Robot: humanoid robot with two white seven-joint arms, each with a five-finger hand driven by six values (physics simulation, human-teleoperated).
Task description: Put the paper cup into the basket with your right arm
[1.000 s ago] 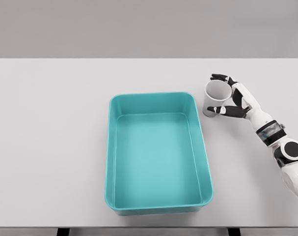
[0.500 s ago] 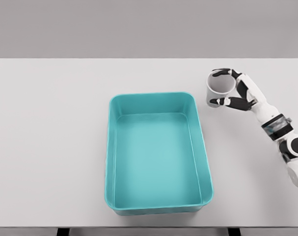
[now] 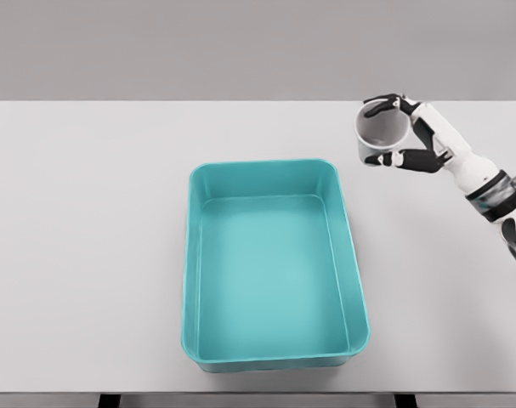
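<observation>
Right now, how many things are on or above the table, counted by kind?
Paper cup: 1, held in the right hand
Teal basket: 1, on the table
Total: 2

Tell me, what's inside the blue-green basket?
Nothing: the basket shows only its bare teal floor. The paper cup is outside it, held in the right hand. The table beneath the basket is covered.

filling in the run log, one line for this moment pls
right hand: shut on paper cup | cup: right of teal basket, not in it
</observation>
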